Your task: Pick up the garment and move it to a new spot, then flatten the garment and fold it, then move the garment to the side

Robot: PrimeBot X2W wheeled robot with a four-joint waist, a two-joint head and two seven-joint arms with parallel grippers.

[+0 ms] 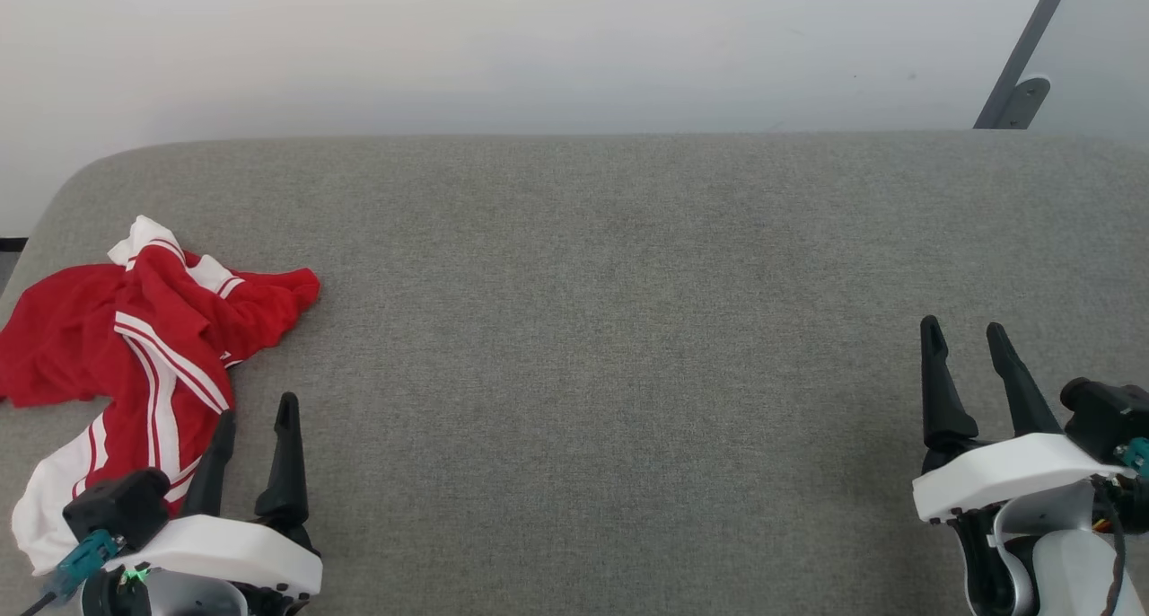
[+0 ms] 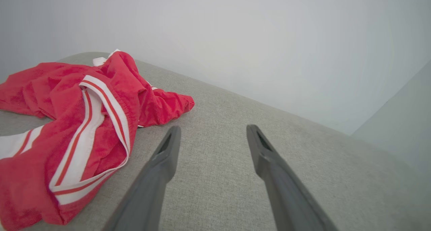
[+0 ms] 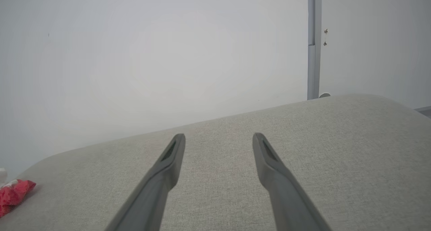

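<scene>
looking down, i see the garment point(image 1: 153, 338) crumpled at the far left of the grey padded surface point(image 1: 610, 329). my left gripper point(image 1: 256, 407) sits just beside it, fingers wide and empty; my right gripper point(image 1: 962, 324), also wide and empty, is well apart.

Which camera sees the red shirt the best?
The head view: almost the whole crumpled garment shows, just its lower edge hidden behind the left gripper. The left wrist view is closer but cuts it off at the picture's edges. The right wrist view catches a small red corner.
</scene>
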